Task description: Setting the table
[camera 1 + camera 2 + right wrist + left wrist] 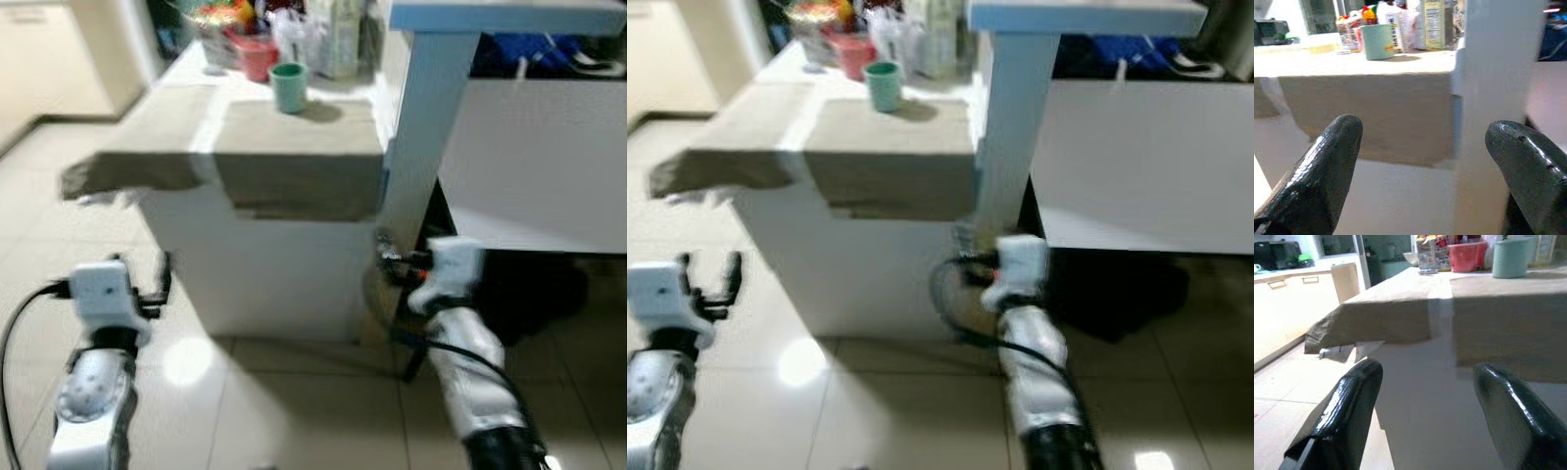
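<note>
A table (294, 157) covered by beige cloths stands before me, and one cloth corner (108, 176) droops over its left edge. On its far part stand a green cup (288, 86), a red container (257, 57) and several packets and bags (328, 34). My left gripper (710, 277) is held low in front of the table's left corner, open and empty. My right gripper (1425, 127) is open and empty too, low beside the table's right corner and a pale blue post (426, 117). The cup (1377, 41) sits above both grippers' height.
The pale blue post carries a shelf top (505, 15) at the upper right. A white counter (539, 166) stands to the right, with a dark gap under it. There is a glossy tiled floor (245, 392) below, and cream cabinets (1283, 298) stand far left.
</note>
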Tool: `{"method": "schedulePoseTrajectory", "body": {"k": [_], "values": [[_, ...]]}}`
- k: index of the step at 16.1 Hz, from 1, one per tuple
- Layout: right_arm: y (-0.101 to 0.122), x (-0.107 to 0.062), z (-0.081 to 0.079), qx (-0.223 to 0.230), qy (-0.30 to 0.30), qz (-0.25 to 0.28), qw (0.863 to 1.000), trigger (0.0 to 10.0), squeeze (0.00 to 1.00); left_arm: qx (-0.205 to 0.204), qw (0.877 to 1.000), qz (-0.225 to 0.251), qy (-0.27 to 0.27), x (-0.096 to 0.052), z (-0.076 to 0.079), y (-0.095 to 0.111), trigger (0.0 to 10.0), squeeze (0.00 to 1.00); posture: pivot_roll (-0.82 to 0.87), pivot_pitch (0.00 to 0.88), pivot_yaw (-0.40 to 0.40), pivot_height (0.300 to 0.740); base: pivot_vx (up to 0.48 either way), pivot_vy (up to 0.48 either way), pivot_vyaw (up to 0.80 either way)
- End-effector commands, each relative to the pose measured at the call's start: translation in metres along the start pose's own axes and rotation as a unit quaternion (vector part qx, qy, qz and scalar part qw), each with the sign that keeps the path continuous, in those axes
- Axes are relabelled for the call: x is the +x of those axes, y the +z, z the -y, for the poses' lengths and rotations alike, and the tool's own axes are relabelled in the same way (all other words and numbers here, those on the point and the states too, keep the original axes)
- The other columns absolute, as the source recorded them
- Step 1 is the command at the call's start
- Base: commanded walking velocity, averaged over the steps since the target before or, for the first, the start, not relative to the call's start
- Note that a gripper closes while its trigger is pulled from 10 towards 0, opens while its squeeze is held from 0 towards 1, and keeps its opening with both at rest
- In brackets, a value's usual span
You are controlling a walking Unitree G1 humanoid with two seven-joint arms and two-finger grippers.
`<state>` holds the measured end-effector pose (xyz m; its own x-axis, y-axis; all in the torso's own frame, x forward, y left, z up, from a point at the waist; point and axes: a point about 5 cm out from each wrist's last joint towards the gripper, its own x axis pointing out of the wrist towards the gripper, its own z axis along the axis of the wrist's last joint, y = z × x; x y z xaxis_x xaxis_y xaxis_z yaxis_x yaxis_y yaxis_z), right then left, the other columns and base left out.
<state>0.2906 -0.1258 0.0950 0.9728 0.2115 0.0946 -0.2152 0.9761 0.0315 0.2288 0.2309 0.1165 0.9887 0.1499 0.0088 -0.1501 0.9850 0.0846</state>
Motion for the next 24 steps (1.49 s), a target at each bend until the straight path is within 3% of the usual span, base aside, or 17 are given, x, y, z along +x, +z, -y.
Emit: {"method": "schedulePoseTrajectory", "body": {"k": [1, 7, 10, 15, 17, 24], "values": [[-0.004, -0.004, 0.013, -0.01, -0.017, -0.013, 1.0, 10.0, 0.0, -0.003, 1.0, 0.008, -0.007, 0.001, 0.004, 0.004, 10.0, 0.0, -0.08, 0.0, 0.054, 0.74, 0.285, 0.386, 0.0], [-0.006, -0.005, 0.011, -0.009, -0.013, -0.017, 1.0, 10.0, 0.0, 0.044, 0.999, -0.004, -0.023, 0.008, 0.006, 0.003, 10.0, 0.0, -0.08, 0.0, 0.059, 0.74, 0.309, 0.365, 0.0], [-0.003, -0.003, 0.008, -0.022, -0.003, -0.015, 1.0, 10.0, 0.0, 0.04, 0.999, -0.007, -0.032, 0.012, 0.009, 0.005, 10.0, 0.0, -0.08, 0.0, 0.061, 0.74, 0.436, 0.0, 0.0], [-0.002, 0.0, 0.012, -0.016, -0.022, -0.012, 1.0, 10.0, 0.0, 0.069, 0.996, -0.011, -0.053, 0.012, 0.017, 0.003, 10.0, 0.0, -0.08, 0.0, 0.068, 0.74, 0.475, 0.0, 0.0], [-0.004, 0.0, 0.009, 0.001, -0.008, -0.021, 1.0, 10.0, 0.0, 0.075, 0.996, -0.012, -0.056, 0.013, 0.016, 0.003, 10.0, 0.0, -0.08, 0.0, 0.072, 0.74, 0.461, 0.0, -0.37], [-0.005, -0.001, 0.006, -0.013, -0.003, -0.025, 1.0, 10.0, 0.0, 0.075, 0.996, -0.011, -0.054, 0.012, 0.017, 0.004, 10.0, 0.0, -0.08, 0.0, 0.074, 0.74, 0.461, 0.0, -0.1]]}}
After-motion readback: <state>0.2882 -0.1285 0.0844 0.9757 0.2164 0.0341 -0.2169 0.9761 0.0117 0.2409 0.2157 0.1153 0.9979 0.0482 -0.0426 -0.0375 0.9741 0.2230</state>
